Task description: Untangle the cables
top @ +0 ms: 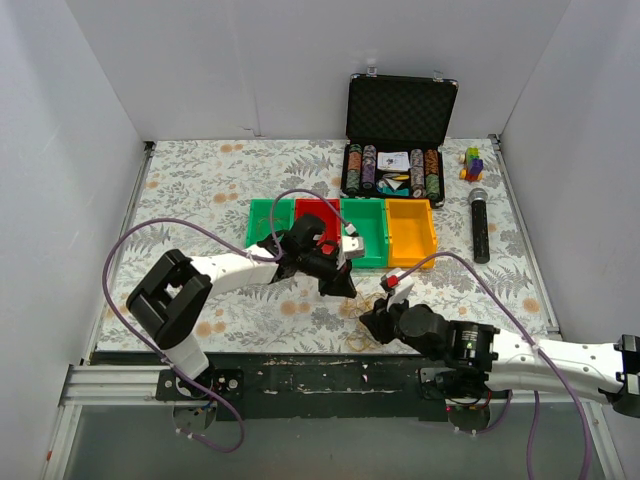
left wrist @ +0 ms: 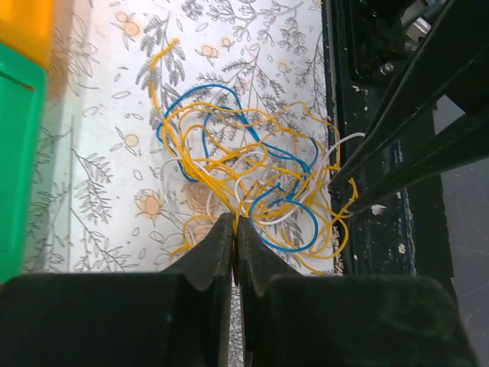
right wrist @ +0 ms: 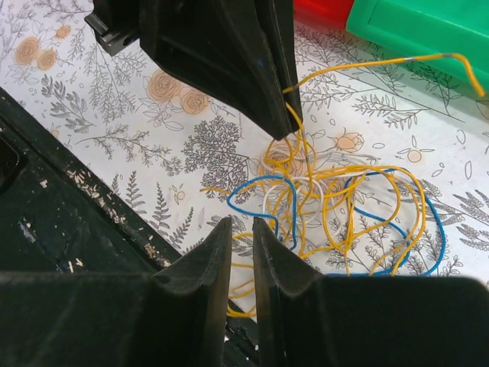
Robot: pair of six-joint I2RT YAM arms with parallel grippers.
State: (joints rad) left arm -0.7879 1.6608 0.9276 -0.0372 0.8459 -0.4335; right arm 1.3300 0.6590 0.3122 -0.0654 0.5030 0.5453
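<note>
In front of the bins [top: 262, 215], the left gripper [left wrist: 234, 223] is clamped on yellow strands. The right gripper [right wrist: 242, 225], farther from the bins, is almost closed; whether it grips, I can't tell. The cables [left wrist: 229, 164] lie between them.

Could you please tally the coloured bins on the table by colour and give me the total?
Green bins: 2
Red bin: 1
Orange bin: 1
Total: 4 bins
</note>
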